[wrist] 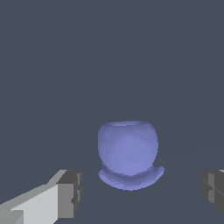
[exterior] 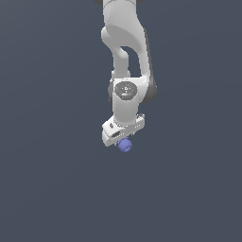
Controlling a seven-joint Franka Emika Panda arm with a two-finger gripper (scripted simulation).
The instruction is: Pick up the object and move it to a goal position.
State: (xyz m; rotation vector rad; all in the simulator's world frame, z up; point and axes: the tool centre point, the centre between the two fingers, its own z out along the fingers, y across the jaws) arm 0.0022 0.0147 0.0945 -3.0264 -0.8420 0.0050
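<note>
The arm (exterior: 124, 45) is showing smooth, rounded white shells with dark grey seams at the joints and a grey round cap on the wrist. The gripper (exterior: 124, 140) is wearing a white block body with dark grey ridged finger pads (wrist: 73, 192).

A plain dark grey-blue surface (wrist: 52, 65) carries only the small blue-violet object (wrist: 128, 154).

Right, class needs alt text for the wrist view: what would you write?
A blue-violet rounded object with a flared base sits between the open hand's two grey fingertips, touching neither. Around it is plain dark grey.
</note>
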